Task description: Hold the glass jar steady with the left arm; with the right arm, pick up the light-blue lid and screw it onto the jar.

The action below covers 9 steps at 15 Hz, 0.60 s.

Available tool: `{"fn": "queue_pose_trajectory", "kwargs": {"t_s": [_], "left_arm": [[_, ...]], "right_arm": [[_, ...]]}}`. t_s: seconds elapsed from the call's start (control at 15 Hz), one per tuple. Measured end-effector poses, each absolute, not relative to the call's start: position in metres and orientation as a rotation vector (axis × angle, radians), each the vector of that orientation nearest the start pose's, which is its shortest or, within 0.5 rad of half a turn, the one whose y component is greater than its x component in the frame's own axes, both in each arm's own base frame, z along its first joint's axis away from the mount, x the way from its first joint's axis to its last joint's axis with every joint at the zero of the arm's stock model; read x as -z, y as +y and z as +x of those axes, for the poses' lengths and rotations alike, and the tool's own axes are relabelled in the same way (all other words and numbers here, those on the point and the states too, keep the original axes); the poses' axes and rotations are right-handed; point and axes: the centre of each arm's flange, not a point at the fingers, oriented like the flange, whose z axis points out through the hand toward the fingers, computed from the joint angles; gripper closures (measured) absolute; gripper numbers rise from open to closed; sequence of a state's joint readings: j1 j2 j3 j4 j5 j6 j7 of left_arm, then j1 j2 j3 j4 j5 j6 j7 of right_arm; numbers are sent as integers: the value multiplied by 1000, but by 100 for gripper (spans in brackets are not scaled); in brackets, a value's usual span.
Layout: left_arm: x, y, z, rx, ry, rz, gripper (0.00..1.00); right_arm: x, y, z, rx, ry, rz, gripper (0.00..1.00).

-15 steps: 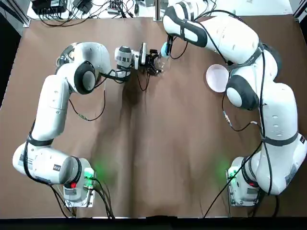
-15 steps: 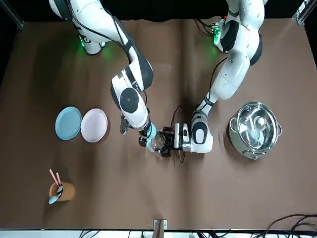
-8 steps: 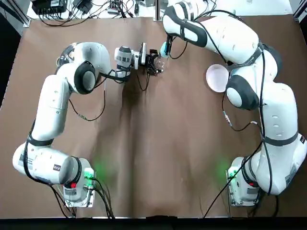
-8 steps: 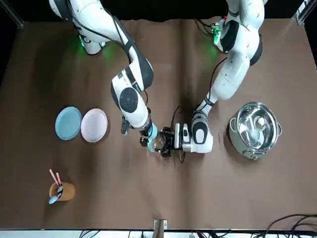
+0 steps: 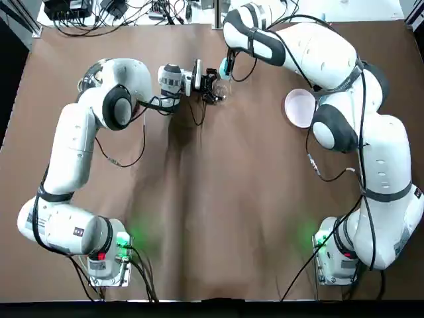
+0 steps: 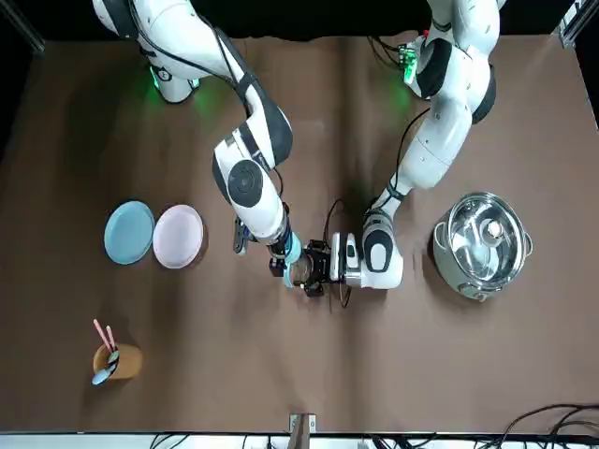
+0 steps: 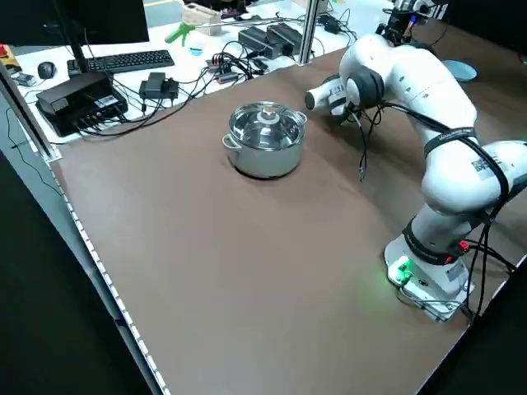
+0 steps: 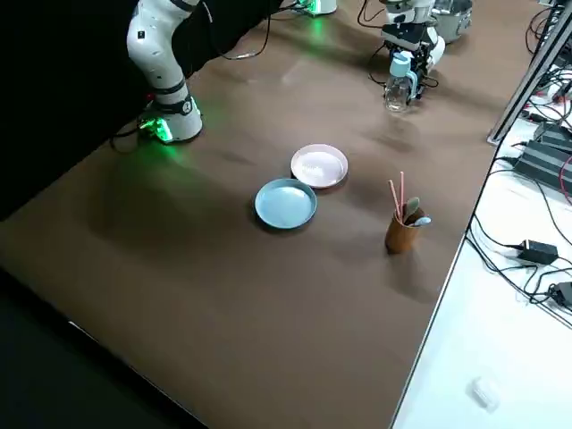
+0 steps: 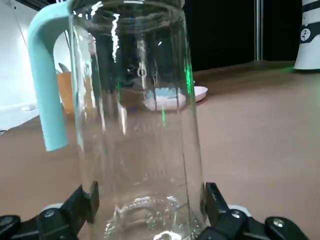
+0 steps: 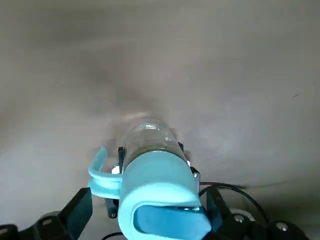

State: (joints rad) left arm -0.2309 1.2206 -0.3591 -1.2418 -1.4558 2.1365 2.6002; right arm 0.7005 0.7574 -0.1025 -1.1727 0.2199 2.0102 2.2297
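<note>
The clear glass jar [image 9: 137, 115] stands upright at the table's far side, with my left gripper [image 5: 213, 85] shut on its lower part from the side; a finger [image 9: 75, 210] presses on each flank. The light-blue lid [image 10: 157, 195] with its loop strap [image 9: 47, 85] sits at the jar's mouth [image 10: 147, 132], and my right gripper [image 5: 226, 66] is open around it from above. In the front view the lid [image 6: 290, 251] tops the jar [image 6: 301, 271]. Whether the threads have caught is hidden.
A steel pot [image 6: 482, 245] with its own lid stands on the robot's left, behind the left arm. A pink plate [image 6: 178, 236] and a blue plate [image 6: 129, 232] lie on the robot's right. A brown cup [image 6: 117, 358] with utensils is near the far edge.
The right wrist has shifted and turned slightly over the jar with its fingers open around the lid. The left gripper and jar have stayed put.
</note>
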Motion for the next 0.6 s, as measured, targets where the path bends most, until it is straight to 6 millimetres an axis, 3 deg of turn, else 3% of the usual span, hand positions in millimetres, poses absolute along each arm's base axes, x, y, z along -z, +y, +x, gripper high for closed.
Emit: {"fn": "queue_pose_trajectory", "kwargs": {"t_s": [0.6], "left_arm": [[-58, -383, 621, -1178, -1496, 1177, 5]], "right_arm": [[-357, 460, 611, -178, 2249, -2009, 0]]}}
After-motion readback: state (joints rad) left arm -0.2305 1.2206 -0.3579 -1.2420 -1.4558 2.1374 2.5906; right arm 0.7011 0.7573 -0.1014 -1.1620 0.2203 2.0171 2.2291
